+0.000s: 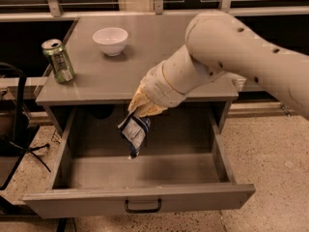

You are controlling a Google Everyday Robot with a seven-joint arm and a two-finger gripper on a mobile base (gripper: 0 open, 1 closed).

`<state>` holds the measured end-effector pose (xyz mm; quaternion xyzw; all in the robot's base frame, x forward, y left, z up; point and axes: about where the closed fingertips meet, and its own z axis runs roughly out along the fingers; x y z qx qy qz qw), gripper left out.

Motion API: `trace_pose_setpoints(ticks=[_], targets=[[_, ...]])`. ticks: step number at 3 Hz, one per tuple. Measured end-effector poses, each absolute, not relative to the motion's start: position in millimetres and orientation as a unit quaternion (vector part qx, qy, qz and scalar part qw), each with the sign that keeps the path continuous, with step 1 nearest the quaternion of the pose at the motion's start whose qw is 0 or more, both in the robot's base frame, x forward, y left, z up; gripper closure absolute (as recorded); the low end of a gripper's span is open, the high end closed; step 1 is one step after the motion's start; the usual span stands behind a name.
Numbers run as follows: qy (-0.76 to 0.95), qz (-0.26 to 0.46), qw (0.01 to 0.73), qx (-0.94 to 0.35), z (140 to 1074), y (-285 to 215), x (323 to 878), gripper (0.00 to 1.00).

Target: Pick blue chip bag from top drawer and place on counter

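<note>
The blue chip bag [134,133] hangs crumpled from my gripper [140,111], dark blue with white lettering and silvery edges. My gripper is shut on the bag's top and holds it above the inside of the top drawer [140,199], just under the front edge of the counter [140,66]. The drawer is pulled out wide, with a small black handle on its front panel. My thick white arm reaches in from the upper right and hides the right part of the counter.
A white bowl [110,40] stands at the back middle of the counter. A green can [58,60] stands at its left edge. Dark cables and a stand [19,144] lie on the floor to the left.
</note>
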<state>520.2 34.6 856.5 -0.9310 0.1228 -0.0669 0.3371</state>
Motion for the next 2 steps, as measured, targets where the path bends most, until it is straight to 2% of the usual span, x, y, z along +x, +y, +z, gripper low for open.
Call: trace_pose_setpoints(ticks=[2], targets=[[0.122,-0.100,0.295,-0.942,951.1,39.3,550.5,1.00]])
